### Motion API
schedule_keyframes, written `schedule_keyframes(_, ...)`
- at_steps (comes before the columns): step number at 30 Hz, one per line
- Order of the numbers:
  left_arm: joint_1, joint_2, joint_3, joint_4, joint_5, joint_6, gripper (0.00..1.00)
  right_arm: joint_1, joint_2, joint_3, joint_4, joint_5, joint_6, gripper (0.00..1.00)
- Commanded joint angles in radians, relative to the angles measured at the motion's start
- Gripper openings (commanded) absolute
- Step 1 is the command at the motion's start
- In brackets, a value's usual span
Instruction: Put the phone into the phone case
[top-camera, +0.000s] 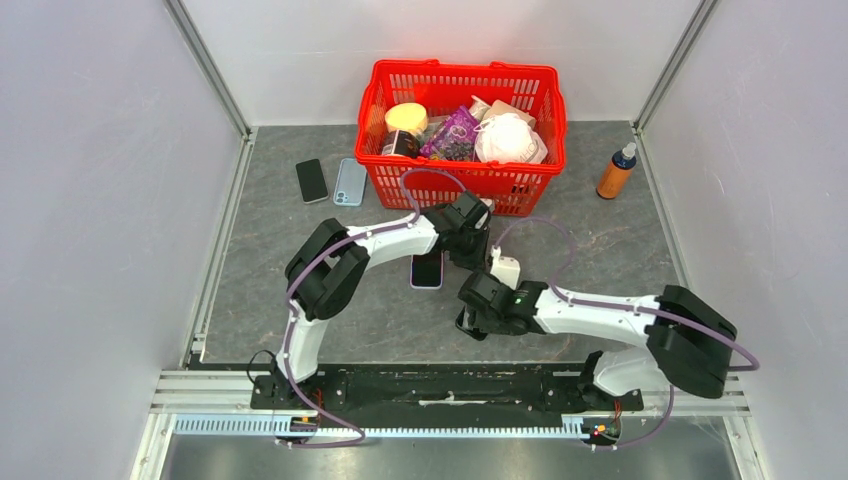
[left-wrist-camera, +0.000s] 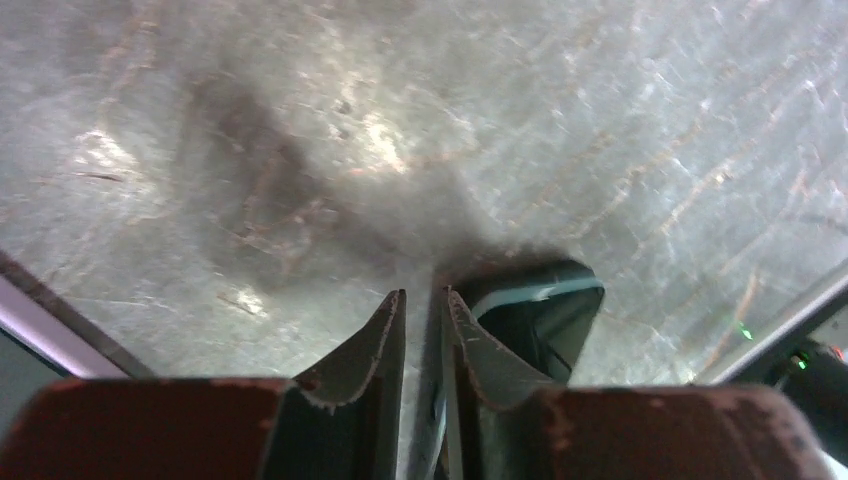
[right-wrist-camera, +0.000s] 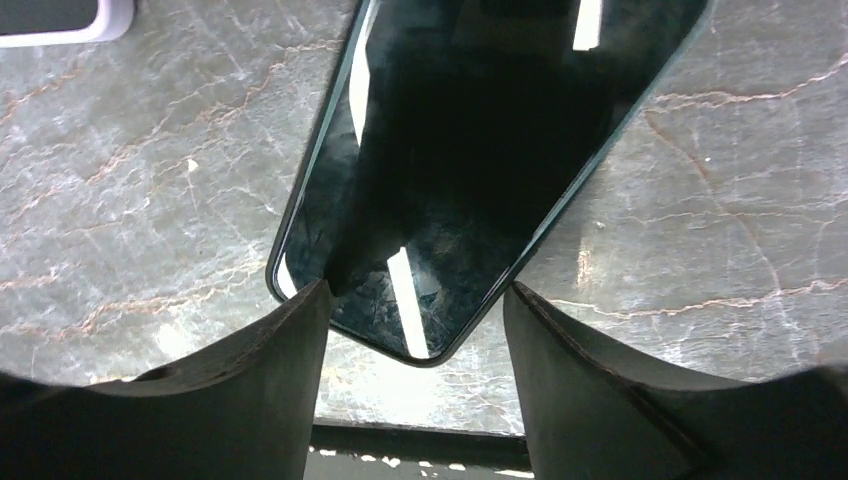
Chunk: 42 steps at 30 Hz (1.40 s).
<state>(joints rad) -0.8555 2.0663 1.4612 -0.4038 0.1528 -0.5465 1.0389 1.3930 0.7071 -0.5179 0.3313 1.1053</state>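
Note:
A black phone (right-wrist-camera: 480, 150) is tilted, screen up, over the grey table. My right gripper (right-wrist-camera: 415, 288) is open low over its near end, one finger on each side of the corner. In the top view the phone (top-camera: 464, 324) is mostly hidden under that gripper (top-camera: 472, 312). My left gripper (left-wrist-camera: 425, 295) is nearly shut at the phone's teal edge (left-wrist-camera: 545, 305), just above the table. In the top view the left gripper (top-camera: 482, 248) is beside the basket's front.
A phone in a lilac case (top-camera: 427, 270) lies just left of both grippers, and its corner shows in the right wrist view (right-wrist-camera: 60, 18). A black phone (top-camera: 312, 180) and a light-blue one (top-camera: 350, 182) lie at the back left. A red basket (top-camera: 462, 182) of goods and an orange bottle (top-camera: 616, 172) stand behind.

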Motion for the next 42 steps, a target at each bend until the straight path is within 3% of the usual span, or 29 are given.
schedule_keyframes(1,-0.031,-0.043,0.071,-0.013,0.077,0.062,0.29,-0.032,-0.132,-0.044,0.099,0.036,0.005,0.74)
schedule_keyframes(6,-0.024,-0.147,0.041,-0.018,-0.086,0.066,0.52,-0.178,-0.253,-0.077,0.021,0.016,-0.028,0.84)
schedule_keyframes(10,-0.04,-0.214,-0.027,-0.013,-0.113,0.07,0.6,-0.268,-0.339,-0.058,-0.063,0.036,-0.059,0.9)
schedule_keyframes(16,-0.171,-0.287,-0.128,0.037,-0.093,0.04,0.59,-0.462,-0.369,-0.026,-0.135,0.006,-0.119,0.93)
schedule_keyframes(23,-0.316,-0.228,-0.159,0.108,-0.041,-0.016,0.49,-0.668,-0.354,-0.006,-0.126,-0.098,-0.191,0.94)
schedule_keyframes(32,-0.352,-0.214,-0.278,0.194,-0.061,-0.05,0.45,-0.686,-0.236,0.008,-0.022,-0.175,-0.217,0.93)
schedule_keyframes(38,-0.337,-0.294,-0.45,0.239,-0.136,-0.055,0.45,-0.681,-0.135,0.037,0.05,-0.215,-0.243,0.91)
schedule_keyframes(42,-0.271,-0.391,-0.588,0.275,-0.176,-0.091,0.43,-0.621,-0.066,0.067,0.101,-0.225,-0.27,0.9)
